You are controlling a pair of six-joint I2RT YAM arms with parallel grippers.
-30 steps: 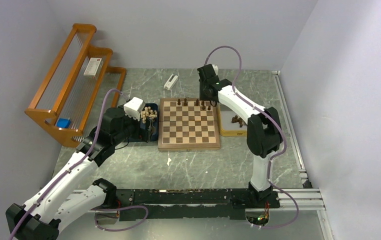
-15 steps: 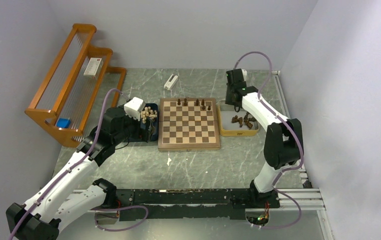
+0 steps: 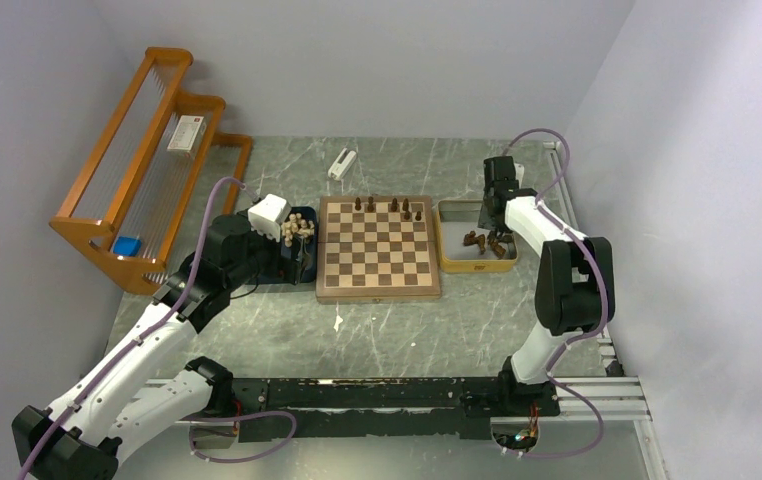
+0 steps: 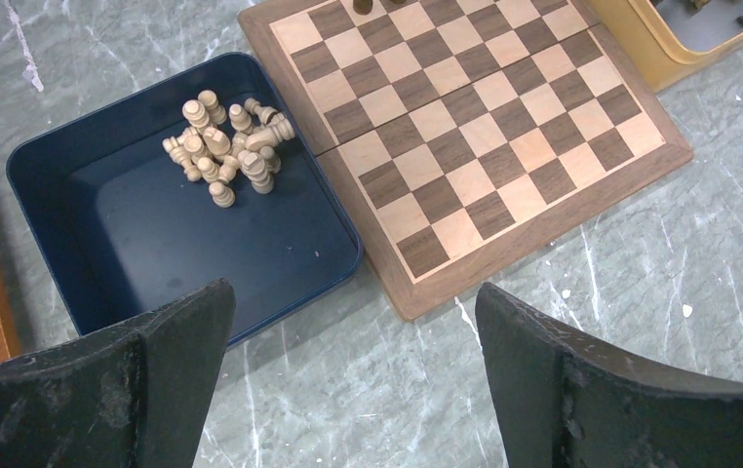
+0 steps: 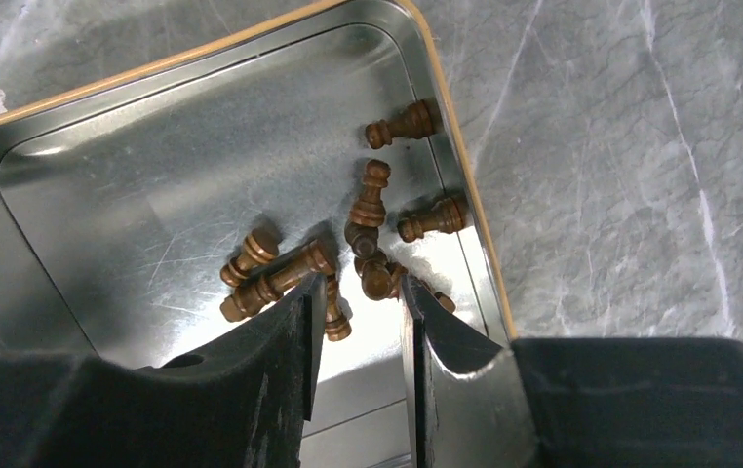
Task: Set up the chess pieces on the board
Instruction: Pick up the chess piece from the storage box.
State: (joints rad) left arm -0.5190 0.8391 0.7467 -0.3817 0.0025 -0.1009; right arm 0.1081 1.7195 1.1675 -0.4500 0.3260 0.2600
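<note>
The board [image 3: 378, 247] sits on the desk [image 3: 407, 330] with only a few dark pieces [image 3: 394, 207] standing along its far row, so we judge the setup barely begun. The other dark ones lie tumbled in the yellow tray [image 3: 457, 215] beside it, the pale pieces [image 4: 231, 151] heaped in the dark blue tray [image 4: 202, 244] opposite. Our right gripper [image 5: 361, 292] hovers over the dark heap, jaws slightly apart and empty; our left gripper [image 4: 353, 297] gapes wide and empty by the blue tray.

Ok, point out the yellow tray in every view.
Top external: yellow tray just right of the board.
Left wrist: top right corner, cut off.
Right wrist: fills the upper left.
Shared landmark: the dark pieces lying in it.
</note>
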